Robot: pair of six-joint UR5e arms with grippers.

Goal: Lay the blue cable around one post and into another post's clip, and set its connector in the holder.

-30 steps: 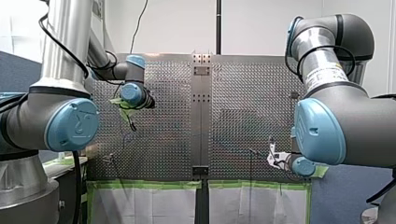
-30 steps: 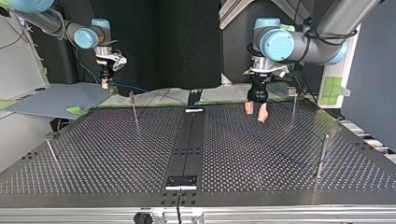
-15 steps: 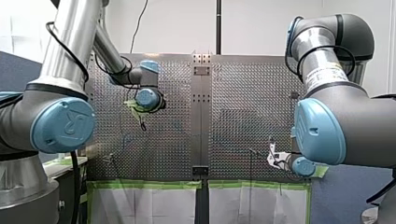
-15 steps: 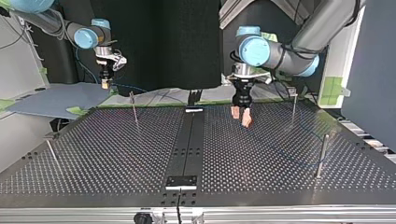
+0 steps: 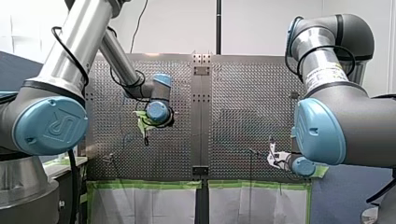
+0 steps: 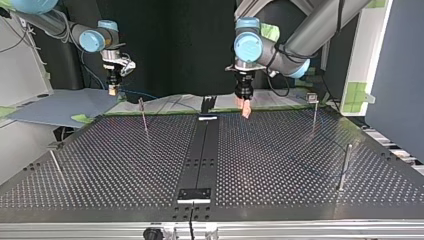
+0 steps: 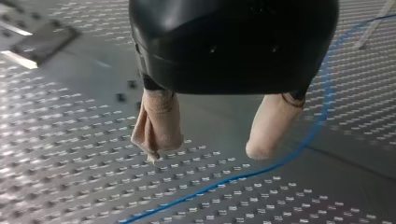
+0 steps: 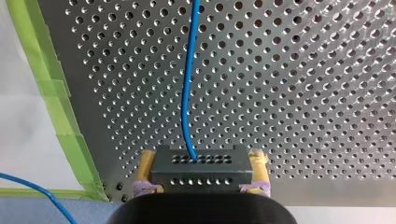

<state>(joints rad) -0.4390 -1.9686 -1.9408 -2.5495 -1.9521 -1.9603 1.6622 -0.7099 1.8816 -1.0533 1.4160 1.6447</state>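
In the right wrist view my right gripper [image 8: 200, 183] is shut on a dark perforated connector block [image 8: 198, 164], yellow pads on both sides. The blue cable [image 8: 187, 84] leaves the block and runs out over the perforated plate. In the top view that gripper [image 6: 113, 90] hangs past the plate's far left corner. My left gripper [image 7: 212, 142] is open, with nothing between its beige pads [image 7: 158, 122]; a stretch of blue cable [image 7: 299, 149] lies on the plate under it. In the top view it [image 6: 245, 107] hovers just right of the centre strip, at the far edge.
Thin posts stand on the plate in the top view: one far left [image 6: 143, 114], one far right [image 6: 314, 107], one near right [image 6: 345, 166], one near left [image 6: 55, 162]. A dark centre strip [image 6: 201, 155] carries small brackets at its far end [image 6: 207, 118] and near end [image 6: 195, 195]. Green tape [image 8: 56, 93] edges the plate.
My left arm has swung toward the centre strip, leftward in the top view, its open gripper turning edge-on there. My right arm and the connector have not moved.
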